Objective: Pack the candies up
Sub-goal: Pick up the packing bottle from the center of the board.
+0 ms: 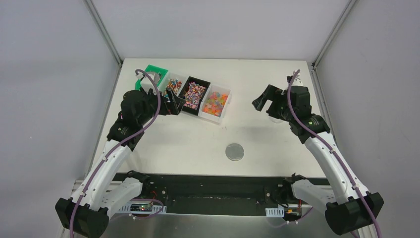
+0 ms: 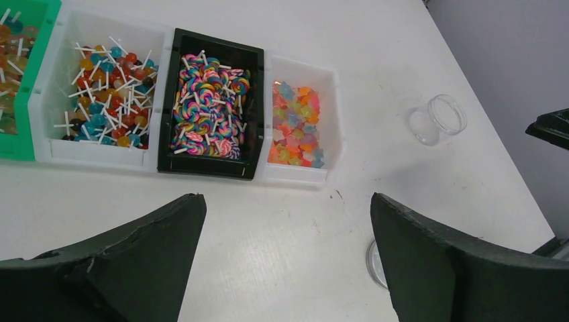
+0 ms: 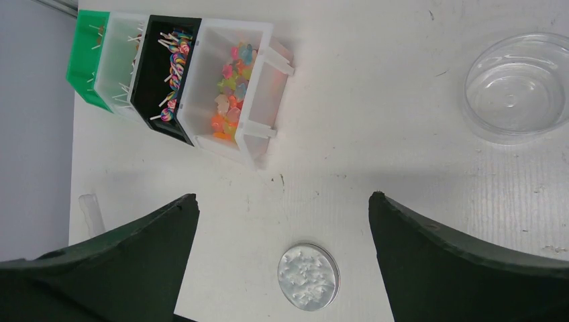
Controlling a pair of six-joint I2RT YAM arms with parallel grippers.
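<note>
**Two robot arms wait over a candy-sorting table.** Nearest the arms' bases, a grey round lid point(image 1: 235, 151) lies flat and alone on the white table point(image 1: 267, 144). Beyond it, the left gripper point(image 2: 285, 201) hovers with its jaws spread wide and nothing between them, just on the near side of a row of bins. The right gripper point(image 3: 282, 196), equally wide and empty, hangs over the right half of the table. A clear jar point(image 3: 520, 87) stands open there. At the far left, the candies point(image 2: 204, 111) fill four bins set touching side by side. From left to right these are a green bin point(image 2: 17, 149), a left white bin point(image 2: 94, 153) of stick lollipops, a black bin point(image 2: 204, 168) of swirl lollipops and a right white bin point(image 2: 295, 173) of gummy pieces.
</note>
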